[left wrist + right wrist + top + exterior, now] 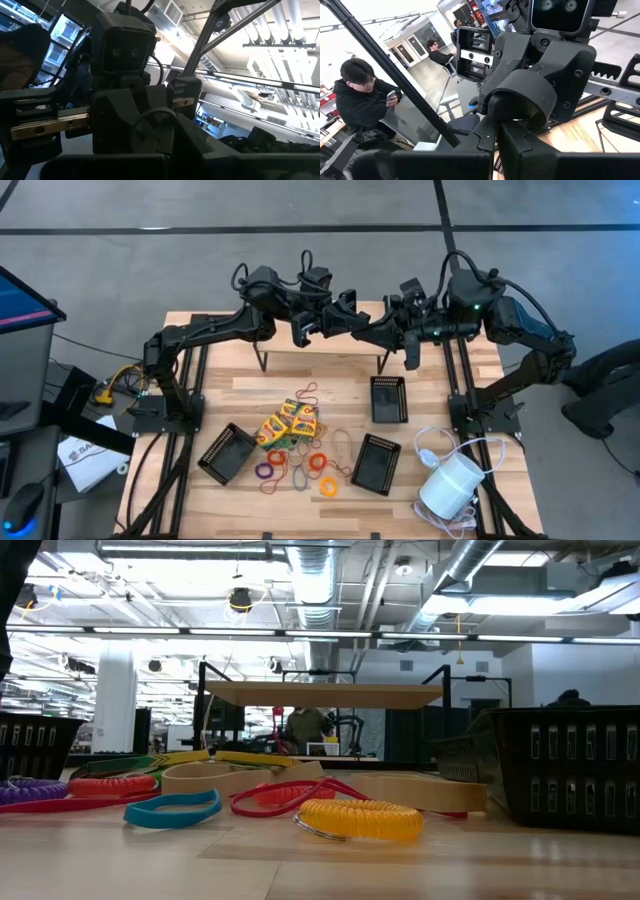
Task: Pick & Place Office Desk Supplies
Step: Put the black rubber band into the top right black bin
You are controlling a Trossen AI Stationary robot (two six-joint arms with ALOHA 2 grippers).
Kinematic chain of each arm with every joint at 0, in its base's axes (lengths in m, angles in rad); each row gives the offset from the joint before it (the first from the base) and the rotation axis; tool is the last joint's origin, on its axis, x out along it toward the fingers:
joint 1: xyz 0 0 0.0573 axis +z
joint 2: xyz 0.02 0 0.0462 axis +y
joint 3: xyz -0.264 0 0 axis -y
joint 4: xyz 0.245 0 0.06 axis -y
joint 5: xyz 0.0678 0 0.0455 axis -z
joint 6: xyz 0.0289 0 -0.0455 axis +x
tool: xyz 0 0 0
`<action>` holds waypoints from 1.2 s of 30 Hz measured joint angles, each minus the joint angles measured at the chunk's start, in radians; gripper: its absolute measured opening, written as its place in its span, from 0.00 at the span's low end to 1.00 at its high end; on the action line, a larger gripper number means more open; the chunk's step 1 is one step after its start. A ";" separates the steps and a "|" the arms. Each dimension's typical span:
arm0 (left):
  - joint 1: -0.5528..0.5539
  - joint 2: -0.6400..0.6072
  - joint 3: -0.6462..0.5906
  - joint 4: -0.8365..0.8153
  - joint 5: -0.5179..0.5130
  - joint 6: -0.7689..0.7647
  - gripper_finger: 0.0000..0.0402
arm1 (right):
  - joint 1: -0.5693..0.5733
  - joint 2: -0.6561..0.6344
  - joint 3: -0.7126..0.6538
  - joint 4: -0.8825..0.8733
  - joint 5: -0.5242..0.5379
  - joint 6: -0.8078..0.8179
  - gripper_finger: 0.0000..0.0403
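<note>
Yellow-and-green crayon boxes (290,423) lie flat in a cluster at the table's middle. Thin coloured elastic loops (305,468) are scattered flat on the wood near them. In the low view a yellow coil (360,820), a blue loop (172,808) and a red loop (290,795) lie close by. My left gripper (345,315) and right gripper (378,330) are raised high over the table's far edge, shut, tips pointing at each other, far from the supplies. No supply shows between either pair of fingers. My left gripper's tips stand right against my right gripper's tips in the high view. Whether the two grippers touch each other, I cannot tell. Each wrist view shows only the other arm's dark gripper body close in front.
Three black mesh trays stand around the supplies: one at the left (228,452), one farther back on the right (388,399), one nearer (376,463). A white cylinder (450,485) with a white cord sits near the right corner. A person (357,95) sits beyond the table.
</note>
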 joint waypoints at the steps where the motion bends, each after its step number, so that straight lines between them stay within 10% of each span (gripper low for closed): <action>1: 0.000 0.000 0.000 0.000 0.001 0.000 0.01 | 0.000 0.000 0.000 -0.001 0.006 -0.004 0.01; 36: 0.044 -0.114 -0.008 -0.467 0.076 0.212 0.01 | 0.000 0.004 0.000 -0.123 0.116 0.012 0.00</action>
